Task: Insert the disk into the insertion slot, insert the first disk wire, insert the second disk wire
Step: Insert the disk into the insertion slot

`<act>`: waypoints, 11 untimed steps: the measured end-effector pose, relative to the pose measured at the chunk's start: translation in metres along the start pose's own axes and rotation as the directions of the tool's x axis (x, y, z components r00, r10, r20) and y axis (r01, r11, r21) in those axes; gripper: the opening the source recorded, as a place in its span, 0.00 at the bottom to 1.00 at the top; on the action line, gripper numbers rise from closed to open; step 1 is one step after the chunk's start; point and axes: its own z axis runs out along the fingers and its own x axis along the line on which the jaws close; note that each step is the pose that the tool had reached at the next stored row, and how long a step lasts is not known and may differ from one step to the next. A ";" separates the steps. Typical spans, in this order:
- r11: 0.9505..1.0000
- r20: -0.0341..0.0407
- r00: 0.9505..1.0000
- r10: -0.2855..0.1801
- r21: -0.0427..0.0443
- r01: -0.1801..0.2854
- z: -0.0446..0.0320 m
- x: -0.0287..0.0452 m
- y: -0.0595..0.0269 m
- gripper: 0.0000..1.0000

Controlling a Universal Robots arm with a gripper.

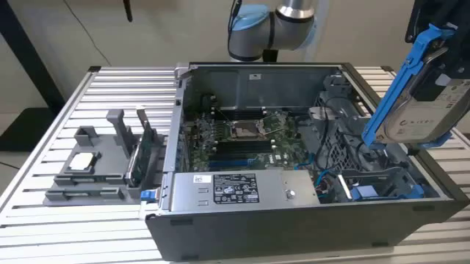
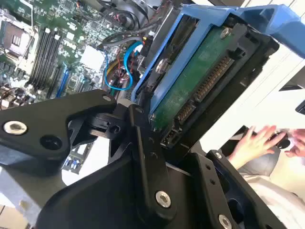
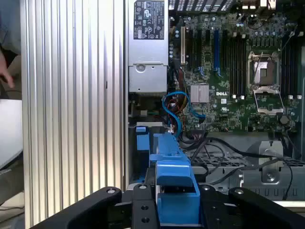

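At the exterior view's left, a grey fixture tray (image 1: 96,159) sits on the slatted table (image 1: 44,231), just beside the open computer case (image 1: 294,231). Inside the case lie the green motherboard (image 1: 242,137) and, nearer the front wall, the silver power supply (image 1: 235,190). Further to the exterior view's right there is a blue-fitted drive bay (image 1: 367,192), with blue cables (image 3: 178,107) looping between it and the board. Above that right end of the case I hold the disk (image 1: 430,107). It is lifted up and steeply tilted, its labelled silver face turned outward, its blue carrier running along its edges, and it is not seated in any slot. My gripper (image 3: 174,205) is clamped on it. In the first wrist view my black fingers (image 3: 140,210) press against both flanks of the carrier, parted only by its thickness. In the second wrist view the disk's green circuit board and connector edge (image 2: 190,81) face the camera between my linkages. Beyond them, outside the case, a person's hand (image 2: 255,143) is visible.
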 end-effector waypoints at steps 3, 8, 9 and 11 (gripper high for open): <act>1.000 0.000 1.000 0.000 0.000 0.000 0.0000 0.0000 0.0000 0.33; 1.000 0.000 1.000 0.000 0.000 0.000 0.0000 0.0000 0.0000 0.33; 1.000 0.000 1.000 0.000 0.000 0.000 0.0000 0.0000 0.0000 0.33; 1.000 0.000 1.000 0.000 0.000 0.000 0.0001 0.0000 0.0000 0.33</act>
